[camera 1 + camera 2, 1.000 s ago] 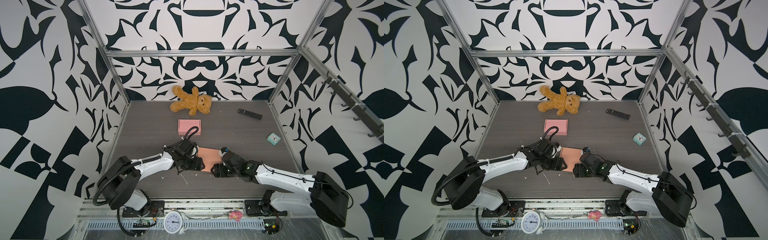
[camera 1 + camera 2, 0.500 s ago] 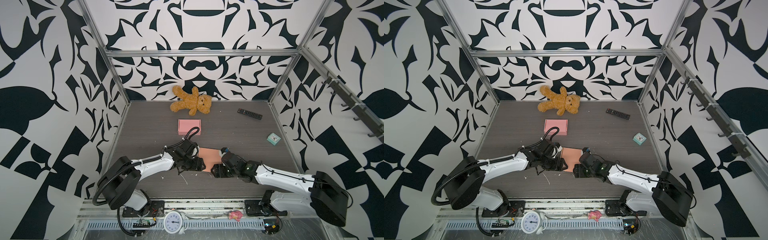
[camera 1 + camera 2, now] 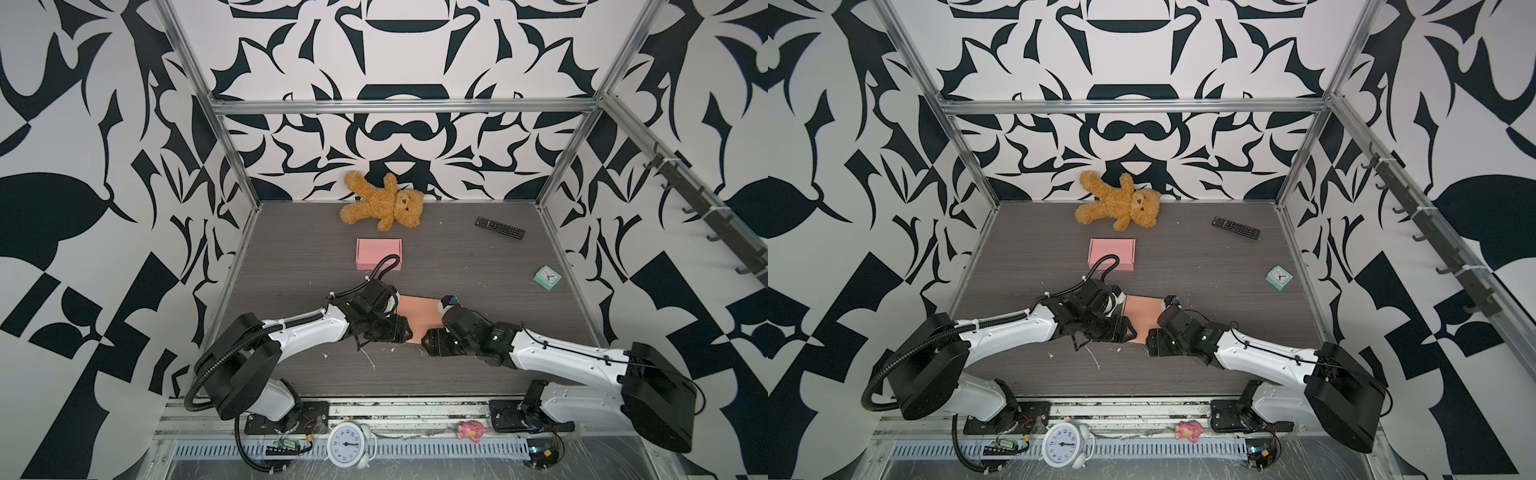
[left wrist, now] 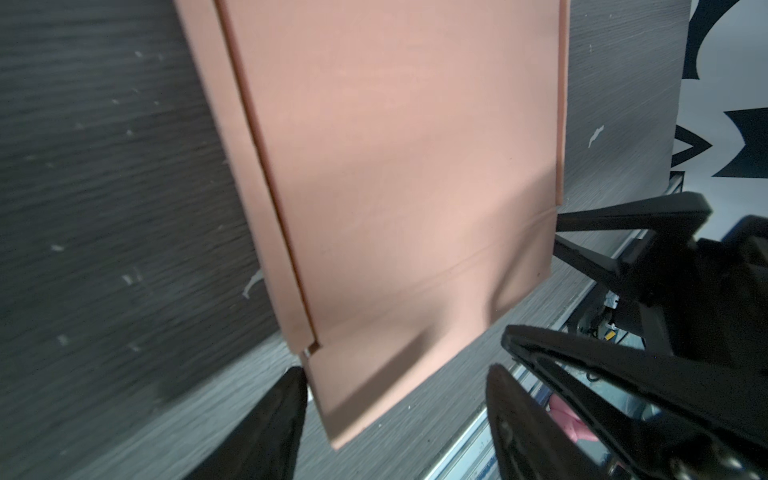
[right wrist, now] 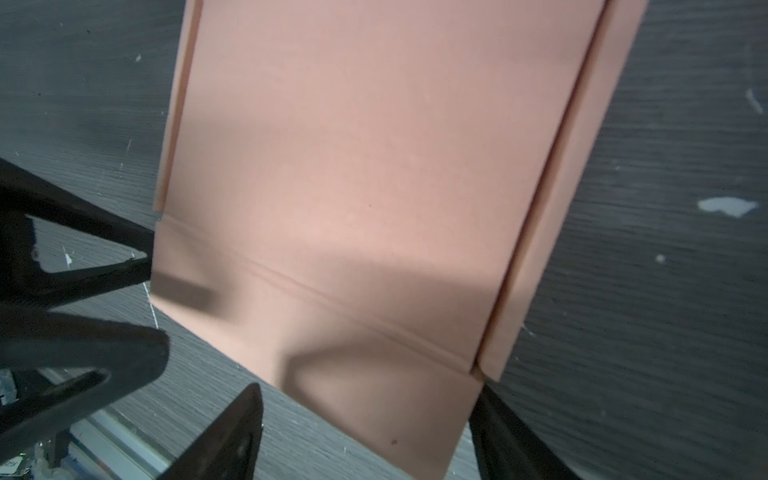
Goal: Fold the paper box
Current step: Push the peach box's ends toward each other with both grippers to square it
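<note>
The paper box (image 3: 419, 311) is a partly folded salmon-pink box with its near flap still sticking out, lying on the dark table between my two arms in both top views (image 3: 1142, 311). My left gripper (image 3: 402, 331) is at its near left corner and my right gripper (image 3: 432, 343) at its near right corner. In the left wrist view the left gripper (image 4: 395, 374) is open, its fingers straddling the near flap of the box (image 4: 395, 166). In the right wrist view the right gripper (image 5: 368, 390) is open the same way around the box's (image 5: 374, 166) flap. Neither pinches the paper.
A folded pink box (image 3: 378, 253) sits behind the left arm. A teddy bear (image 3: 384, 203) and a remote (image 3: 500, 227) lie by the back wall, a small teal clock (image 3: 547, 277) at the right. A white alarm clock (image 3: 348, 444) and pink toy (image 3: 471, 430) sit below the table's front edge.
</note>
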Controlling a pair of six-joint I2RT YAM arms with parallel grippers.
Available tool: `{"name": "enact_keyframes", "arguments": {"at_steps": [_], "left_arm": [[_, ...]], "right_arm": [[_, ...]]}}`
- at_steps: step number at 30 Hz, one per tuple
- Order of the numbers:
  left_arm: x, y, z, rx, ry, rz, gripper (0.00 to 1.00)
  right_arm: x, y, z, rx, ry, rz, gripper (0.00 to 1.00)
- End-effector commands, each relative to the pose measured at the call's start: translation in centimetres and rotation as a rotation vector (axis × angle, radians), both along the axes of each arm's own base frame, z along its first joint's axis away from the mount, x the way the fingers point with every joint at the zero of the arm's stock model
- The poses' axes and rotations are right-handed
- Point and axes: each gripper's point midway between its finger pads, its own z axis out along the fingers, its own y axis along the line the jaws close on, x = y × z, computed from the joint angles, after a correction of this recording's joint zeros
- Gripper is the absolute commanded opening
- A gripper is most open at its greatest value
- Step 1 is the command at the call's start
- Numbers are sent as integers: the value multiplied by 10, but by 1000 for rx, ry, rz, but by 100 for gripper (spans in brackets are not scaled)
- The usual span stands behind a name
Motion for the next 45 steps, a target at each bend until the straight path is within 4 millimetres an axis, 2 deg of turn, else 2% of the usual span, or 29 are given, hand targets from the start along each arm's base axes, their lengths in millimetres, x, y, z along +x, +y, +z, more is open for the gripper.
{"name": "enact_keyframes", "arguments": {"at_steps": [1,19,29,35,45], "left_arm": [[-5,1,-1,-6,4,0,71],[-3,-1,-9,4,15,6,67],[2,1,-17,42,0,11,61],[7,-1,-14,48,-12,6,55],[12,0,-21,78,-24,19,49]], "right_arm": [[6,4,9,2,-29,-17,79],[11,3,7,-44,-47,-18,77],[12,-1,5,-57,-53,-38,77],[15,-2,4,-67,-66,-45,76],[20,-12,2,-103,-98,-74,76]]}}
